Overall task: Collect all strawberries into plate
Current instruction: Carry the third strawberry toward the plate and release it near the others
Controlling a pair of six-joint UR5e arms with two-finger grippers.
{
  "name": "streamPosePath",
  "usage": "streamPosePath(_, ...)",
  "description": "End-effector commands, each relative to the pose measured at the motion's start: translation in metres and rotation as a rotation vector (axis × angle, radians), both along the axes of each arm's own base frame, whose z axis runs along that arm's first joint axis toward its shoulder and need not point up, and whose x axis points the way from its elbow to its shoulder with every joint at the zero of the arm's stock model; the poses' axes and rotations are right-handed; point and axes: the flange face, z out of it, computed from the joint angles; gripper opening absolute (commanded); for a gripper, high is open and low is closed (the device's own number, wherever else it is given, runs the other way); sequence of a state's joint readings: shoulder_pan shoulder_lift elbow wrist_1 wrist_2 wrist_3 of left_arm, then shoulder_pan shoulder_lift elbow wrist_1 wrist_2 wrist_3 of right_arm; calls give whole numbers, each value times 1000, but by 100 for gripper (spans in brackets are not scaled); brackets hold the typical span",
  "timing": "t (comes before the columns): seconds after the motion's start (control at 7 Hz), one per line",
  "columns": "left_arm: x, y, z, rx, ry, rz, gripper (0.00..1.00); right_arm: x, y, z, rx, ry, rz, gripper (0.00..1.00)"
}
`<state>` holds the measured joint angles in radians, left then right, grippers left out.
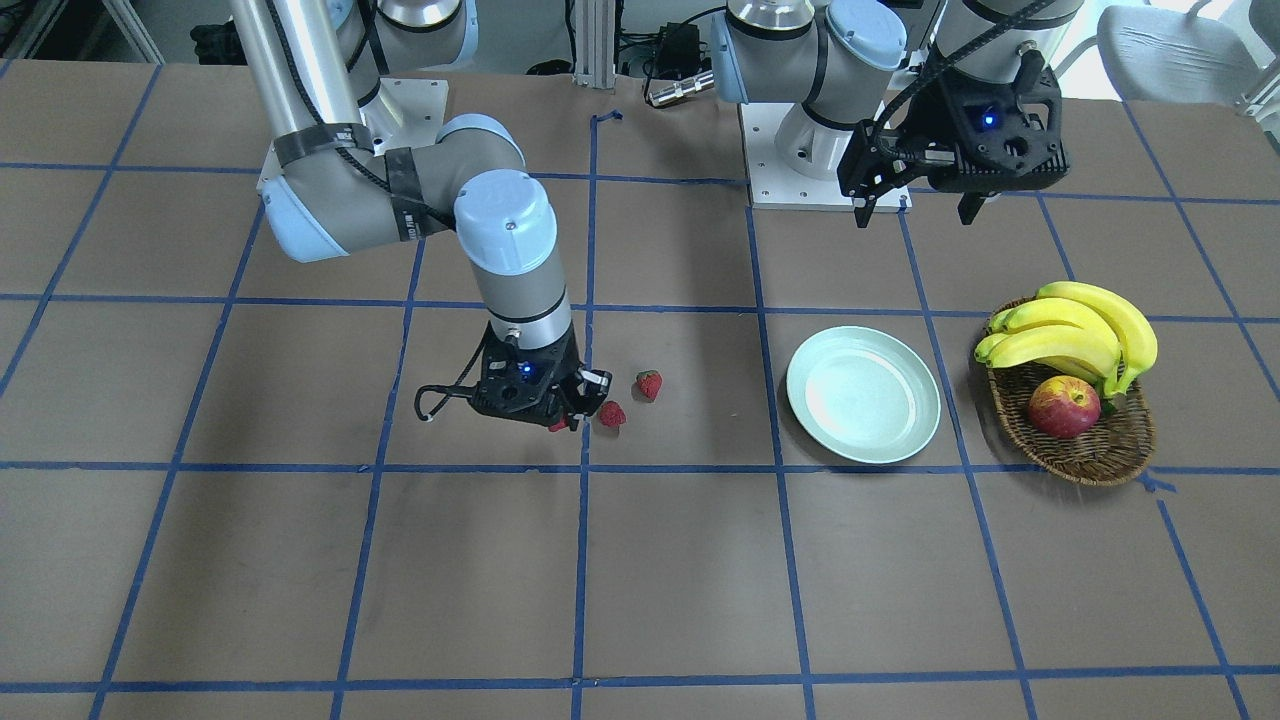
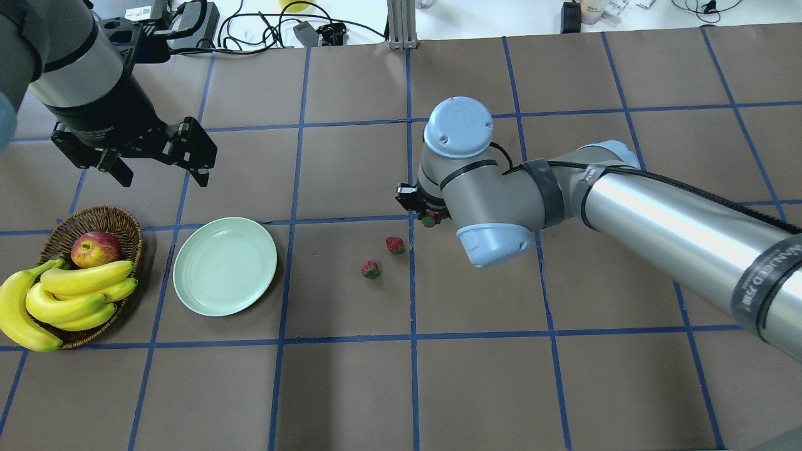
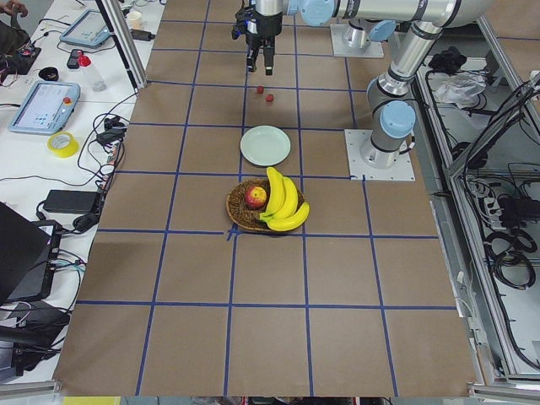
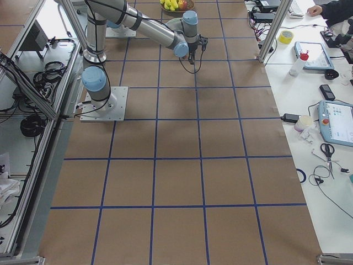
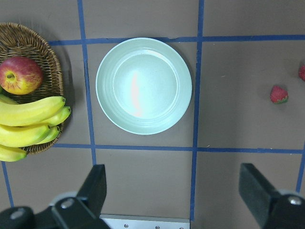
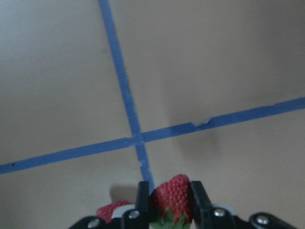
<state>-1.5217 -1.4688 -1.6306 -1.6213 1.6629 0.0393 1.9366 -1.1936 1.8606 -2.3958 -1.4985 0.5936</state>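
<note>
1. Right fingers [image 6: 143, 200] are closed narrow on the first strawberry [image 6: 170, 194]. They pinch it across its flanks, leafy cap toward the palm. It appears lifted off the table [image 2: 351, 388], well to one side of the plate [image 2: 224, 265]. A side pinch probably keeps the fruit from rolling out during the carry.
2. Second strawberry [image 2: 395, 244] and third strawberry [image 2: 370, 269] lie loose on the table, apart from each other. Both sit between the held one and the plate, the third nearer the plate.
3. The plate holds nothing, so none are delivered. Judged step: carry the first fruit over to the plate.
4. Left fingers [image 5: 95, 191] are spread wide and empty, hovering above the table on the robot's side of the plate. They are likely parked there to leave the right arm a free path.
5. Basket [image 2: 119, 222] with bananas [image 2: 75, 294] and apple [image 2: 96, 248] stands just beside the plate, on the side away from the strawberries. It is not needed.
6. Risk: the carry passes over the loose fruit, so a low pass could knock them.
</note>
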Motion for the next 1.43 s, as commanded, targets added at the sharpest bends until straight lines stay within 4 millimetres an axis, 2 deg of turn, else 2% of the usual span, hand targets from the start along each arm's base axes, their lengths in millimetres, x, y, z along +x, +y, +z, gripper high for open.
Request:
streamPosePath(0.0, 1, -1, 0, -7, 0, 1, 100, 60, 26, -6, 25, -71, 57, 17)
streamPosePath(0.14, 0, 0, 0, -7, -2, -1, 100, 74, 25, -14, 33, -69, 59, 16)
streamPosePath(0.43, 1, -1, 0, -5, 0, -1, 100, 77, 20, -33, 52, -62, 57, 21)
streamPosePath(0.57, 0, 0, 0, -7, -2, -1, 100, 77, 20, -35, 54, -59, 56, 45)
streamPosePath(0.71, 1, 0, 1, -8, -3, -1, 100, 76, 20, -31, 45, -58, 56, 90)
streamPosePath(0.86, 1, -1, 0, -5, 0, -1, 100, 76, 20, -27, 40, -59, 56, 100)
streamPosePath(1.0, 1, -1, 0, -8, 0, 1, 100, 74, 19, -24, 33, -54, 55, 100)
streamPosePath(1.29, 1, -1, 0, -7, 0, -1, 100, 68, 23, 2, 20, -50, 50, 100)
